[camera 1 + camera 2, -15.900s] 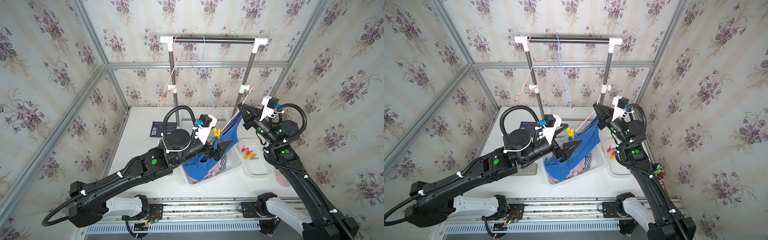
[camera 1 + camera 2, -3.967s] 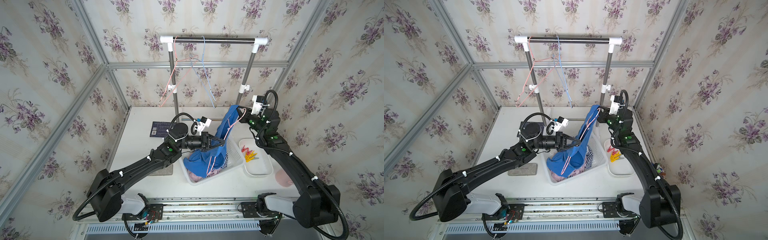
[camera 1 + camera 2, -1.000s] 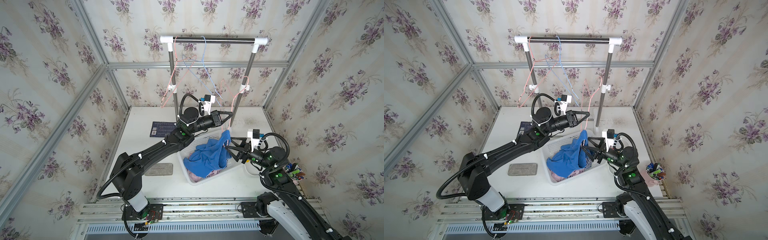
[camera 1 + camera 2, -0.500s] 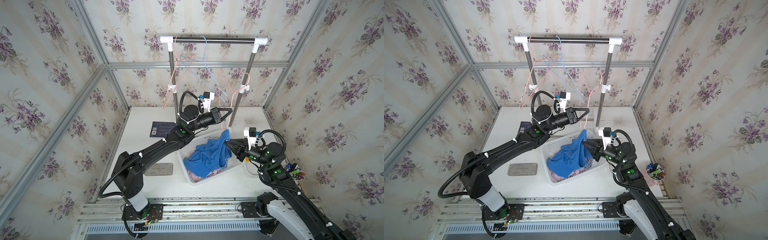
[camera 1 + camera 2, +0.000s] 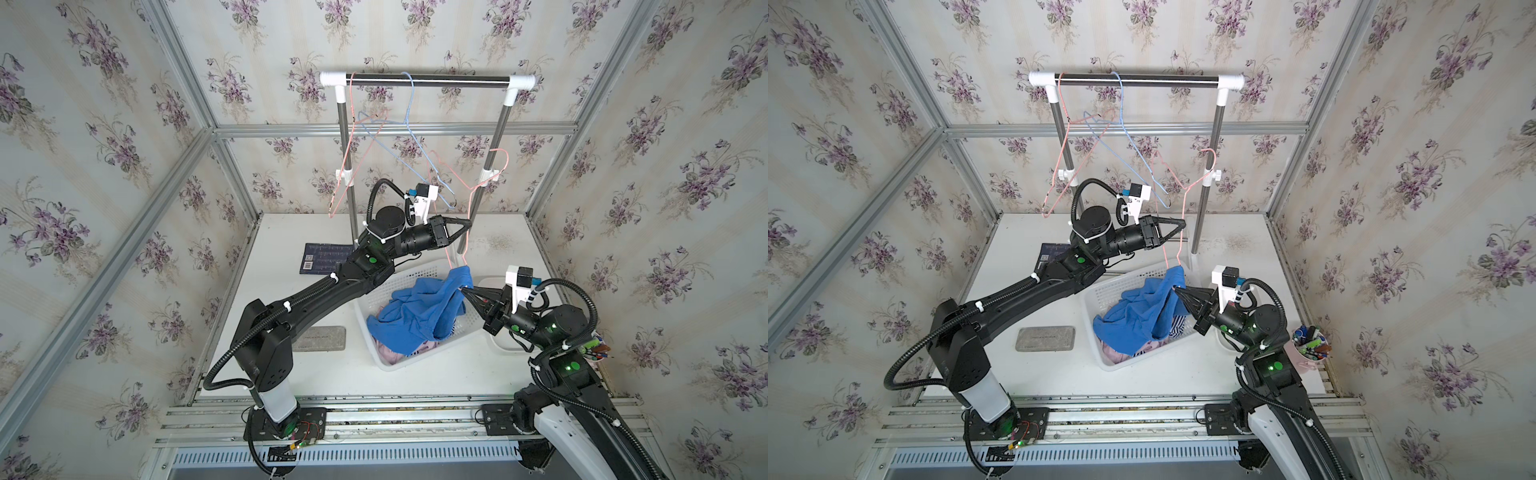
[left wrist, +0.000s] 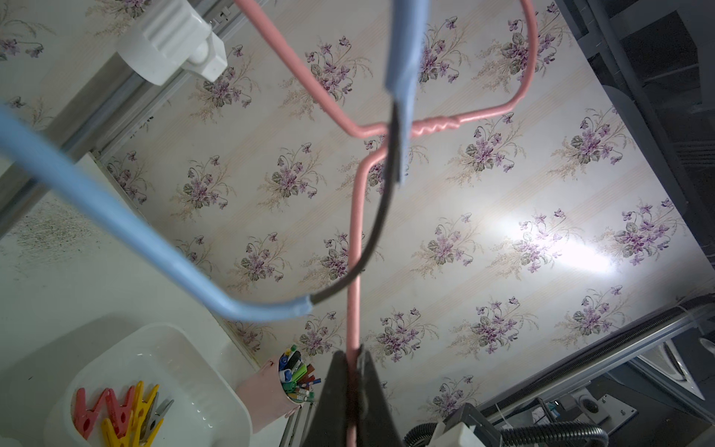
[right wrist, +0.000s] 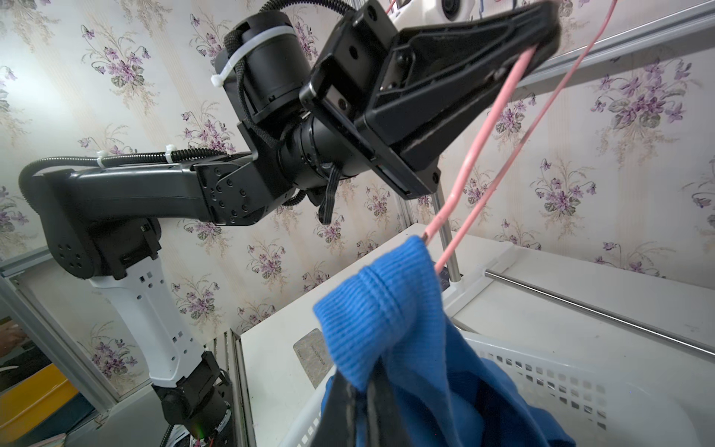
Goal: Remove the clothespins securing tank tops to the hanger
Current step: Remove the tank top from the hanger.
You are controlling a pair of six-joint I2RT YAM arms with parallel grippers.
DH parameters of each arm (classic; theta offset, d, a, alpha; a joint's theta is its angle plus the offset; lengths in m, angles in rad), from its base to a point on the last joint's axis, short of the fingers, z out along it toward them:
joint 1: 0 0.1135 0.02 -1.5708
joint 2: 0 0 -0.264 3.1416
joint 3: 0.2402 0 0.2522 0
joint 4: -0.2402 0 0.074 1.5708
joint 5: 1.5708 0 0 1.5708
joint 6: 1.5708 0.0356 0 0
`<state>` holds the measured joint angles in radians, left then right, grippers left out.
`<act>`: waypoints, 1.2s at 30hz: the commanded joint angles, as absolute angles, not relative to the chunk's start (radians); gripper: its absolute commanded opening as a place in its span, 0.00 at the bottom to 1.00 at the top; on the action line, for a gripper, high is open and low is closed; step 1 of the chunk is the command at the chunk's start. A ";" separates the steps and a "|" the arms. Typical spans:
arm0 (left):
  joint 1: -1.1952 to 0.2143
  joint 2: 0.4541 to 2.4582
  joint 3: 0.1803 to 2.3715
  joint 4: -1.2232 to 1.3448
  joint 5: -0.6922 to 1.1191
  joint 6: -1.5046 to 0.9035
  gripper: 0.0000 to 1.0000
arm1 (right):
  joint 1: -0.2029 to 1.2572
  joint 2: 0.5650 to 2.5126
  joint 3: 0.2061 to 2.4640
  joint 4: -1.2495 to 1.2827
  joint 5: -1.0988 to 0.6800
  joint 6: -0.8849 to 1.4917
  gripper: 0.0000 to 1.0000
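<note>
The clothespins (image 6: pixel 120 412), red, yellow and grey, lie heaped in a white tray (image 6: pixel 216 391) on the tabletop (image 5: pixel 316 374), just beside a pink cup of pens (image 6: pixel 294 375).

The blue top (image 5: pixel 415 316) spills out of a white basket (image 5: pixel 390 361), with a pink top (image 5: pixel 1113 351) and a striped one (image 5: pixel 1177 322) under it in the basket. One fold of the blue top is raised and draped over the low end of a pink hanger (image 5: pixel 471 199).

The right tool (image 5: pixel 467 291) is clenched on that raised blue fold, just below the hanger's end. The left tool (image 5: pixel 467 224) is clenched on the pink hanger's wire higher up and holds it slanted above the basket, its hook well below the rail (image 5: pixel 424 79).

A blue hanger (image 5: pixel 419 153) and a second pink one (image 5: pixel 345 166) hang bare from the rail.
</note>
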<state>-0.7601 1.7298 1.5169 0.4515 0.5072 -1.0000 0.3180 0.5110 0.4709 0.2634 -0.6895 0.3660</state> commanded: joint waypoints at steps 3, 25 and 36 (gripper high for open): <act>-0.757 1.736 1.545 0.458 0.500 -0.970 0.00 | 0.318 0.460 0.434 0.230 -0.692 0.420 0.00; -0.754 1.755 1.671 0.327 0.420 -0.819 0.00 | 0.319 0.398 0.366 0.184 -0.593 0.460 0.00; -0.742 1.761 1.618 0.606 0.508 -1.077 0.00 | 0.319 0.693 0.289 0.353 -0.437 0.520 0.00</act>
<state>-0.7441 1.7576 1.6482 0.4202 0.4641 -0.9428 0.3195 0.6308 0.2813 0.2646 -0.5182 0.5056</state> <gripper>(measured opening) 0.068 0.049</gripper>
